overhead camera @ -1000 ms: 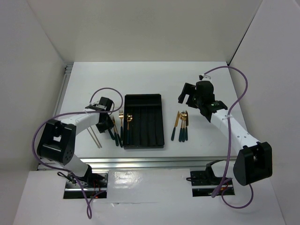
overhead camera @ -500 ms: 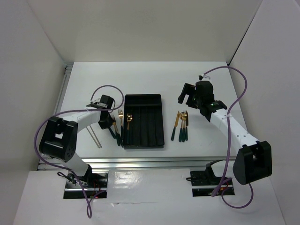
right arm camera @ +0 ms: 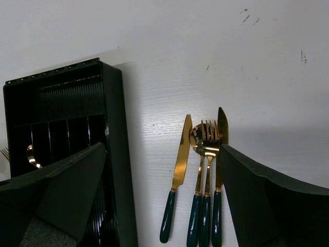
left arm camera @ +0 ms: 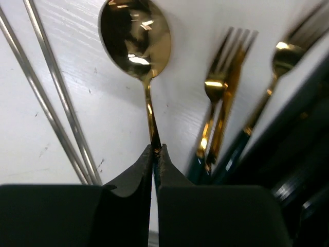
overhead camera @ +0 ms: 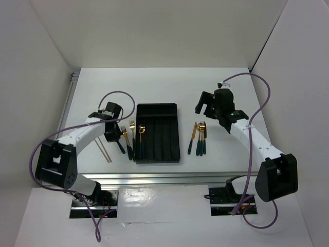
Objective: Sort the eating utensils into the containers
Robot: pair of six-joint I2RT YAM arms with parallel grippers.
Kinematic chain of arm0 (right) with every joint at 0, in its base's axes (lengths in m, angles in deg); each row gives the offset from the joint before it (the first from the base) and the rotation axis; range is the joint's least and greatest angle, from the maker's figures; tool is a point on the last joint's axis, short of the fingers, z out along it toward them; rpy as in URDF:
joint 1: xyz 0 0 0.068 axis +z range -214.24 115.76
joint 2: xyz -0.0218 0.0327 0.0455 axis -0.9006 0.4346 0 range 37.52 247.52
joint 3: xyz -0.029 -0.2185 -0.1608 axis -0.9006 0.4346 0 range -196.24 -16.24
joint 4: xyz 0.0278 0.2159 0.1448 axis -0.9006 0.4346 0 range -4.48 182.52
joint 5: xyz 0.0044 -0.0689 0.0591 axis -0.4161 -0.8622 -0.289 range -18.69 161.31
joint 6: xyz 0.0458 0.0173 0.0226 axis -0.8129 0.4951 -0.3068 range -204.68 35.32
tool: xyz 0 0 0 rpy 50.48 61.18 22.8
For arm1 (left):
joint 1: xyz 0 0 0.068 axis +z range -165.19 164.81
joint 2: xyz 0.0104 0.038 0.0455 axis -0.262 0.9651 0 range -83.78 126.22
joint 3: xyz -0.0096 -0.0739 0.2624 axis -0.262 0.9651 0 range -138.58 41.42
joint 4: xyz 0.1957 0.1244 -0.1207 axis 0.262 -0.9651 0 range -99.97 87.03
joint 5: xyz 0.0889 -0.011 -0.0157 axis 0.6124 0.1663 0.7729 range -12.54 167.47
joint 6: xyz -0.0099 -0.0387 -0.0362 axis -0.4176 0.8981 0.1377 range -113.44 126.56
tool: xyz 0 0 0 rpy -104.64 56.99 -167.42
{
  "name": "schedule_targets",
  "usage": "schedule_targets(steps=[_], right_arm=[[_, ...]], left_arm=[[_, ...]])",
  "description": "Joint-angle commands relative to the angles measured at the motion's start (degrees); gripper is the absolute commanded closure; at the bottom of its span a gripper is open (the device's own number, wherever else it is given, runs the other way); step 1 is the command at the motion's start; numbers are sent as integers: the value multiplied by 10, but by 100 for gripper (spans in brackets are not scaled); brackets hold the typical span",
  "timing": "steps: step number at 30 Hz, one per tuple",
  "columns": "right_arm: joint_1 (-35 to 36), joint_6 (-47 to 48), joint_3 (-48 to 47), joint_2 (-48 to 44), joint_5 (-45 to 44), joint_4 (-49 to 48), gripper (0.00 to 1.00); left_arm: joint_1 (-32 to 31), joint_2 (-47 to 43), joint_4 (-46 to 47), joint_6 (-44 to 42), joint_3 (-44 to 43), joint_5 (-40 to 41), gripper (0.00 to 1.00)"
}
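- White table point(overhead camera: 154, 82) carries a black tray point(overhead camera: 157, 106).
- Left gripper point(left arm camera: 156, 152) is clamped on a spoon point(left arm camera: 136, 38) at its neck, left of the tray, beside chopsticks point(left arm camera: 51, 98).
- Right gripper point(overhead camera: 205, 105) is spread wide, near utensils point(right arm camera: 200, 175) right of the tray.

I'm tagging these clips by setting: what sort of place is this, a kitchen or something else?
Probably a robot test bench, not a kitchen. Plain white walls box in a white table on an aluminium rail. Two cabled arms are bolted at its near edge, and cutlery lies beside a black tray.
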Motion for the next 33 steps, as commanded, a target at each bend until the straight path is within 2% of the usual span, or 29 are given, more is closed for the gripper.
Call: schedule_targets(steps=[1,6,11,14,18,22,33], right_arm=[[-8,-2,-27,8,1,-9,2],[-8,-2,-47,26,6,-4,2],[-8,-7,-52,26,1,1,3],[-8,-12,-52,26,1,1,3],[-8,-12,-42,16,-11,8,3],[-8,-12,-36,10,-17,14,3],[-8,-12,-36,4,-17,24,3]], left_arm=[[-8,-57,-50,-47,-42,-23,100],[-51,-87,-64,-95,-97,-51,100],[-127,-80,-69,-126,-148,-83,100],[-165,-64,-40,-147,-153,-95,100],[-182,-42,-9,-152,-142,-129,100],[-182,-18,9,-157,-130,-129,100],[-182,41,0,-132,-130,-85,100]])
